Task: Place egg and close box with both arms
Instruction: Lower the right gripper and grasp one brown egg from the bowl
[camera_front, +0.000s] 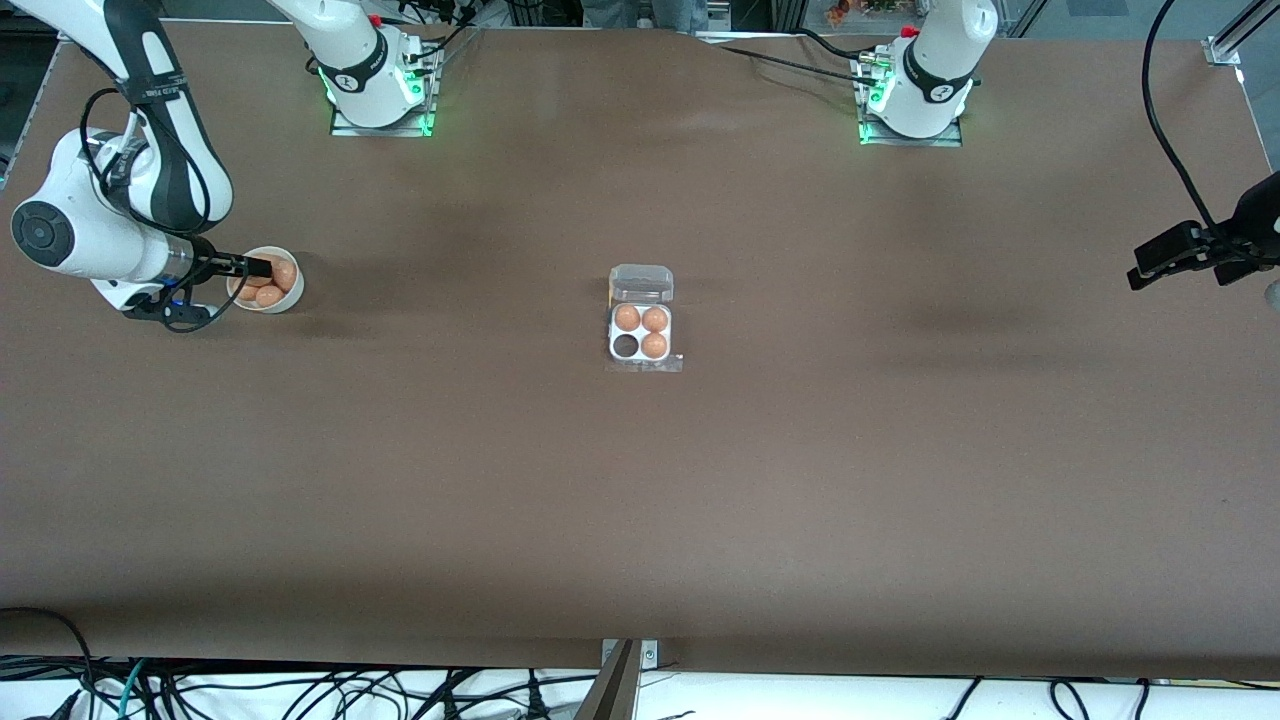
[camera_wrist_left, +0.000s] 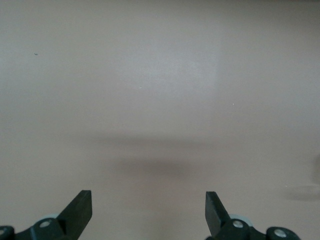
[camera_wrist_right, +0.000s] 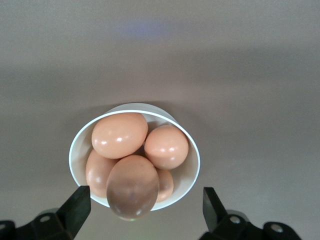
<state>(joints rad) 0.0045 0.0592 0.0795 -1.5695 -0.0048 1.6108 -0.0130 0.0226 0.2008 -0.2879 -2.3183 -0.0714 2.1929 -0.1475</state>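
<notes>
Front camera high, facing arm bases, whole table (camera_front: 640, 480); right wrist close over bowl (camera_wrist_right: 192, 150) (shared with front); left wrist over bare tabletop.

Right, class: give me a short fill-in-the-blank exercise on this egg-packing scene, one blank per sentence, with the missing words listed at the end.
1. The box holds ____ eggs, with one cell unfilled.
2. The box's clear lid is ____.
3. The right gripper is over the round white ____ of eggs, fingers open.
4. The left gripper waits with open fingers over the bare ____ at the left arm's end.

Missing words: three; open; bowl; table
</notes>
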